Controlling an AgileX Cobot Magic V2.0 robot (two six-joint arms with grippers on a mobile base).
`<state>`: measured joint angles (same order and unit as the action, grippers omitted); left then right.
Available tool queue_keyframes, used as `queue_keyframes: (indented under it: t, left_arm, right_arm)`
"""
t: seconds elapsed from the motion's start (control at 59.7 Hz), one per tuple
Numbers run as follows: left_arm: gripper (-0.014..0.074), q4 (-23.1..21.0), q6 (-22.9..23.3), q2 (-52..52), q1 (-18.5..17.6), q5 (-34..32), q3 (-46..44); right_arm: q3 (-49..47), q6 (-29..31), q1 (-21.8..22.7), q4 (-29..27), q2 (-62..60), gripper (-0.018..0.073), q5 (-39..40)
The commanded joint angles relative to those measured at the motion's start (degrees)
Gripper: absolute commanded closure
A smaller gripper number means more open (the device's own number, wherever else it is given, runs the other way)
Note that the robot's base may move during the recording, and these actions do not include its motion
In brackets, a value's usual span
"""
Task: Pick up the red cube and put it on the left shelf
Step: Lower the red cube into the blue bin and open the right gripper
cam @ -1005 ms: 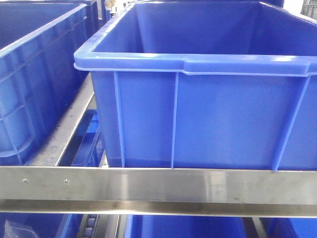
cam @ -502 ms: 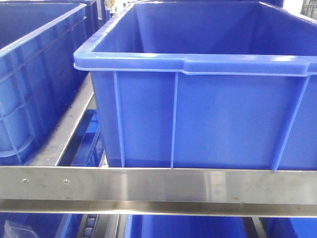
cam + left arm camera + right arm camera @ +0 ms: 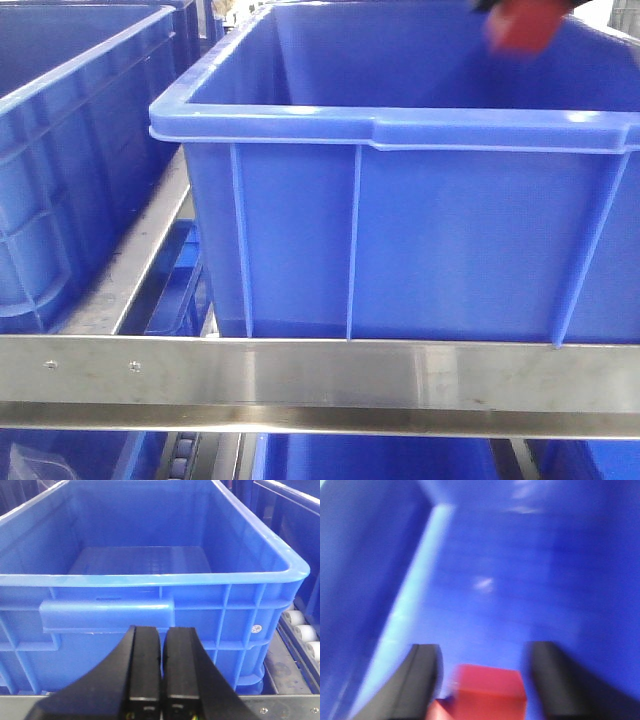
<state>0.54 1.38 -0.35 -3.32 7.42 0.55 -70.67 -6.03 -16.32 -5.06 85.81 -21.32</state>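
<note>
The red cube [image 3: 520, 28] shows blurred at the top right of the front view, above the inside of the large blue bin [image 3: 400, 130]. In the right wrist view the cube [image 3: 490, 690] sits between the black fingers of my right gripper [image 3: 485, 650]. The fingers stand wide apart, with a gap on each side of the cube, over the bin's floor. This view is motion-blurred. My left gripper [image 3: 161, 630] is shut and empty, its fingers pressed together in front of another blue bin's [image 3: 150, 580] near wall.
A second blue bin [image 3: 60, 150] stands at the left. A steel shelf rail [image 3: 320, 375] crosses the front, with more blue bins below it. White rollers [image 3: 300, 630] run beside the bin in the left wrist view.
The red cube, with dark gripper parts above it, has come into the top right of the front view. It was absent in both earlier frames.
</note>
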Motion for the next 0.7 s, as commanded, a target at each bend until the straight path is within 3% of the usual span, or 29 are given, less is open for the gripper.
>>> queue_keyframes:
  t: [0.0,0.184,0.285,0.402,0.519,0.687]
  left_arm:
    - [0.0495,-0.17,0.05,-0.92,-0.23,-5.01,1.32]
    - [0.0495,-0.17,0.05,-0.92,-0.23,-5.01,1.32]
    - [0.0495,-0.17,0.05,-0.92,-0.23,-5.01,1.32]
    - [0.0495,-0.54,0.05,-0.92,-0.23,-5.01,1.32]
    - [0.0495,-0.17,0.05,-0.92,-0.23,-5.01,1.32]
    - [0.0495,-0.17,0.05,-0.92,-0.23,-5.01,1.32]
  right_arm:
    - [-2.99,0.14,-0.96,0.32,-0.71,-0.0062,4.01]
    - [-2.93,0.14,-1.37,0.36,-0.84,-0.0007,3.81]
    - [-2.84,0.14,-1.37,0.36,-2.18,0.0066,3.56]
    - [-2.85,0.14,-1.37,0.36,-5.17,0.0239,3.02]
    - [-2.46,0.14,-1.37,0.36,-10.00,0.0515,2.43]
    - [2.05,0.14,-1.37,0.30,-18.55,0.0508,5.99]
